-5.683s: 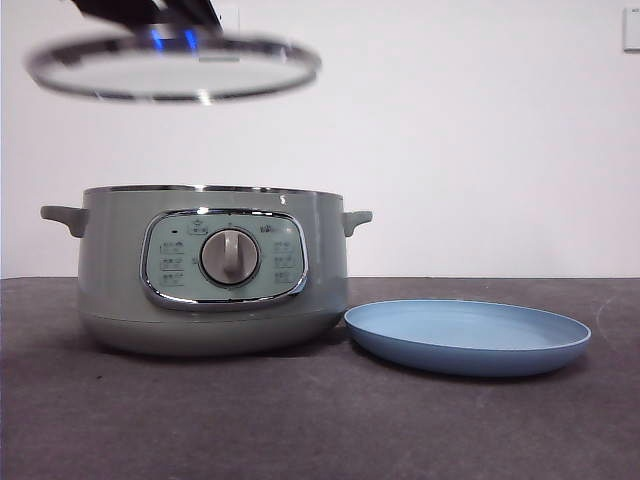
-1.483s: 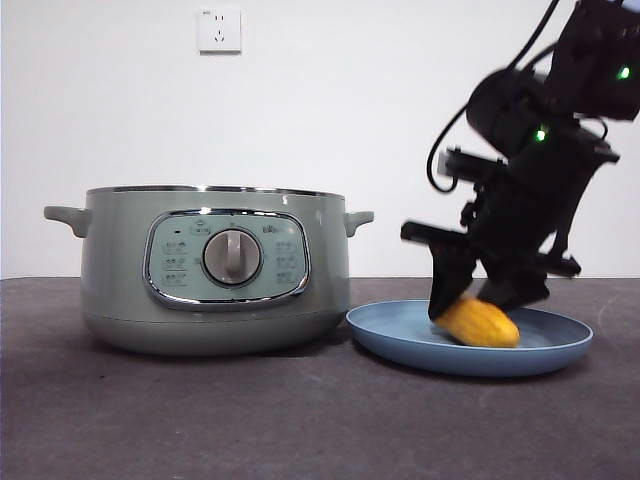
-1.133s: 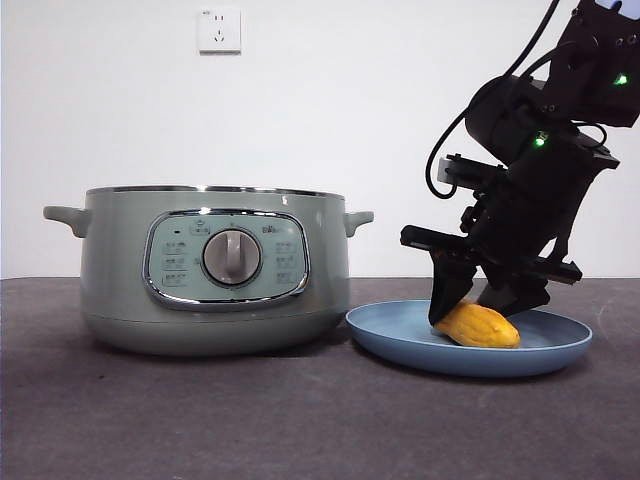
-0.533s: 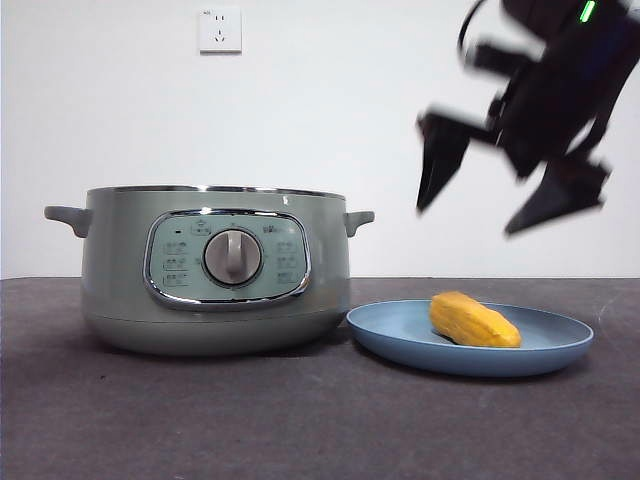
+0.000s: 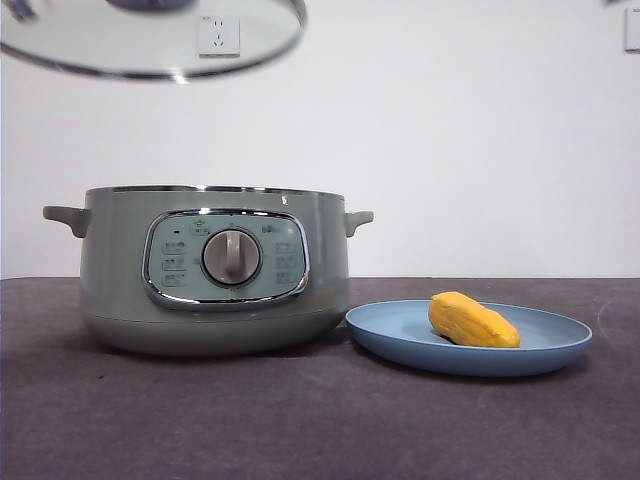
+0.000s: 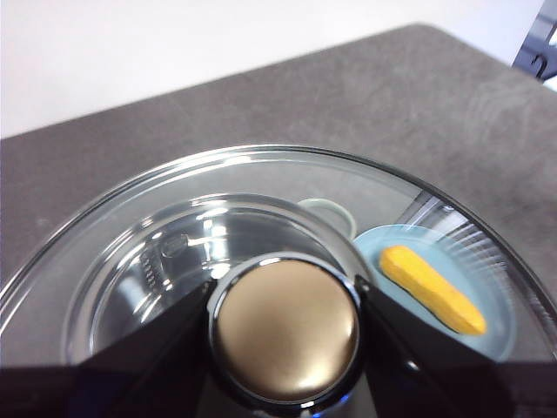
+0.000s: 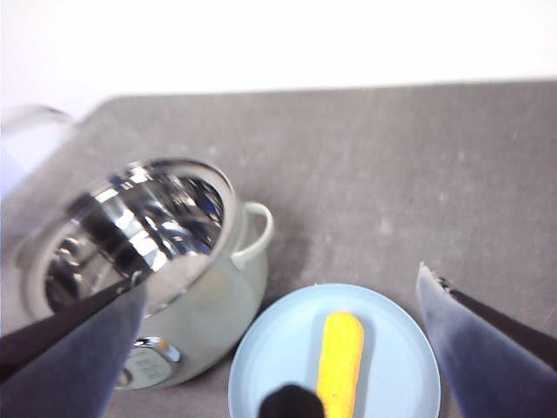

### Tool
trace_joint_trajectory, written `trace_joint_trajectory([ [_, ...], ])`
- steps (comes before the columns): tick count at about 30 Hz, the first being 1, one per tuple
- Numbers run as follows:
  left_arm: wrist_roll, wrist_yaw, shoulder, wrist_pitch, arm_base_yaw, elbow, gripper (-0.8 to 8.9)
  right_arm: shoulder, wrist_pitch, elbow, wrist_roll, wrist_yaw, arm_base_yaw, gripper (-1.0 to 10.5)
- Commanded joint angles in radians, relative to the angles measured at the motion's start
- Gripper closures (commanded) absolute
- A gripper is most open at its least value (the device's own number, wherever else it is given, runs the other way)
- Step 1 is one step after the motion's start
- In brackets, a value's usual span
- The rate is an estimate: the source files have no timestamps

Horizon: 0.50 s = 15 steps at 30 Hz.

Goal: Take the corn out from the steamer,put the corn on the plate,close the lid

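The corn (image 5: 472,320) lies on the light-blue plate (image 5: 400,335), to the right of the sage-green steamer (image 5: 215,270), which stands open. My left gripper (image 6: 285,326) is shut on the knob of the glass lid (image 5: 150,45) and holds it high above the steamer's left side. In the left wrist view the corn (image 6: 432,289) and the steamer's inside (image 6: 174,252) show through the lid's glass. My right gripper (image 7: 280,279) is open and empty, high above the corn (image 7: 341,353), the plate (image 7: 392,348) and the steamer (image 7: 157,261). It is out of the front view.
The dark grey table (image 5: 320,420) runs in front of the pot and plate. A white wall with a socket (image 5: 218,35) stands behind.
My right gripper let go of the corn on the plate, opened wide and rose out of the front view. The lid, held by my left gripper, came back into view at the top left.
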Motion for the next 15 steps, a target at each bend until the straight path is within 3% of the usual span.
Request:
trace_joint_trajectory([
  [1, 0.023, 0.003, 0.053, 0.119, -0.002, 0.007, 8.26, -0.070, -0.037, -0.005, -0.008, -0.001, 0.002, 3.2],
  [9, 0.023, -0.001, 0.219, 0.269, -0.001, 0.007, 8.26, -0.189, -0.139, -0.005, -0.007, -0.001, 0.002, 3.2],
  [15, 0.049, -0.004, 0.301, 0.296, -0.001, 0.007, 8.26, -0.199, -0.183, -0.005, -0.008, -0.001, 0.002, 3.2],
])
